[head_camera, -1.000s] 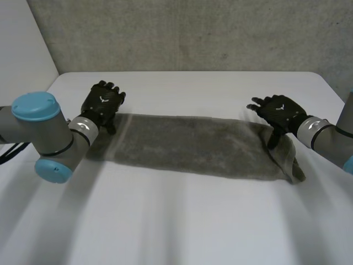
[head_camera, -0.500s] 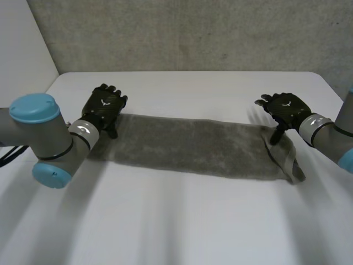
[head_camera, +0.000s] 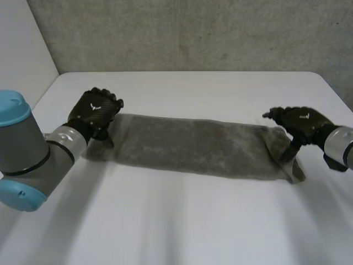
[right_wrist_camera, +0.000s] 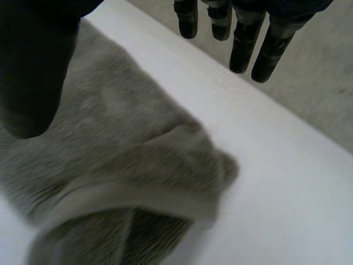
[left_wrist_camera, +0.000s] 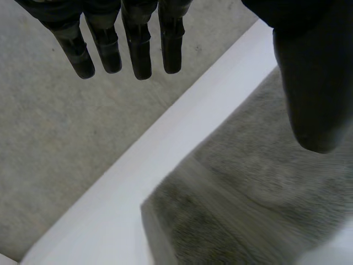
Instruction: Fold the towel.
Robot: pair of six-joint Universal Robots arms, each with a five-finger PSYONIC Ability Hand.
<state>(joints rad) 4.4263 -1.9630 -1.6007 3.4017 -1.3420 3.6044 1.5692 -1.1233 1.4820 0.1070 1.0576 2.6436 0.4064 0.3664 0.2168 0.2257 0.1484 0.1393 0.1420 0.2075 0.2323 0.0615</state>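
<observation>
The left hand [head_camera: 95, 112] is spread wide and holds nothing. In its wrist view the fingers [left_wrist_camera: 138, 52] hang straight and side by side, with the thumb [left_wrist_camera: 311, 83] set well apart from them. Under the thumb lies the end of the long grey terry towel [head_camera: 193, 146]. Whether the thumb touches the pile cannot be told. The fingertips reach out beyond the towel's far edge.

In the head view this hand sits at the towel's 9 o'clock end, at the far corner. Its grey, blue-capped left arm [head_camera: 22, 149] comes in from 8 o'clock.

The right hand [head_camera: 300, 120] is also open and empty. Its fingers [right_wrist_camera: 242, 44] are straight and reach past the cloth over bare table, and its thumb [right_wrist_camera: 33, 72] hangs over the towel. It sits at the towel's 3 o'clock end, with the thumb pointing down at the cloth. Contact there cannot be made out.

Beneath this hand the towel's end is rumpled and turned over on itself, and a paler hem band shows along the fold.

The towel lies as a flat, narrow strip from 9 o'clock to 3 o'clock across the middle of the white table [head_camera: 182, 226]. A grey concrete wall [head_camera: 182, 33] stands beyond the table's 12 o'clock edge.
</observation>
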